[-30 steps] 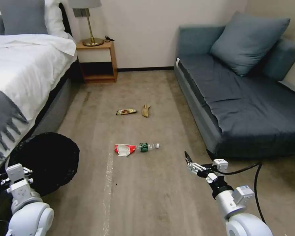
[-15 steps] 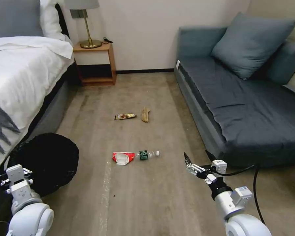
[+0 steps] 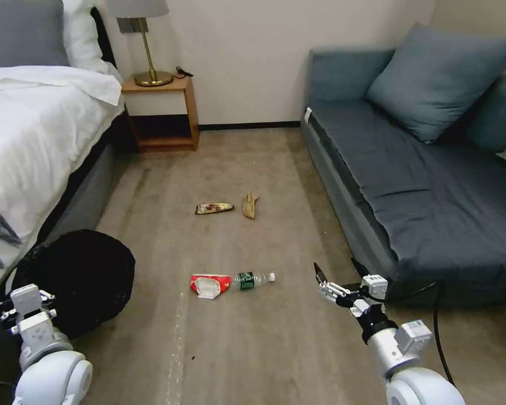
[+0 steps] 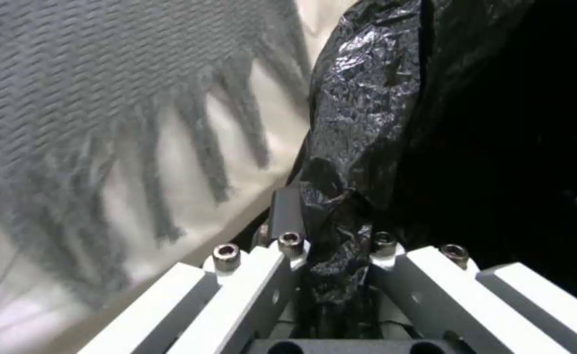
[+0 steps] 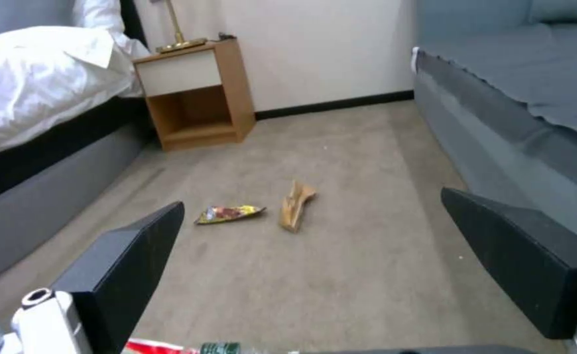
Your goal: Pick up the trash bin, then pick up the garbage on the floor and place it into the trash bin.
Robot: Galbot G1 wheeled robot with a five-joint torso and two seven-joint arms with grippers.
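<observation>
The left gripper [image 4: 331, 255] is clamped on the bagged rim of the trash bin [image 3: 76, 278], which sits at about eight o'clock in the head view beside the bed [image 3: 34, 135], so the bin appears secured and the litter step is in hand. The right gripper [image 3: 324, 282], jaws spread wide and empty, hangs at about five o'clock; the red-and-white wrapper [image 3: 209, 284] and bottle [image 3: 253, 279] lie touching just to its nine o'clock, the snack packet [image 3: 213, 208] and peel [image 3: 249, 205] farther toward twelve. The next move probably calls for lowering the right gripper over the bottle.
</observation>
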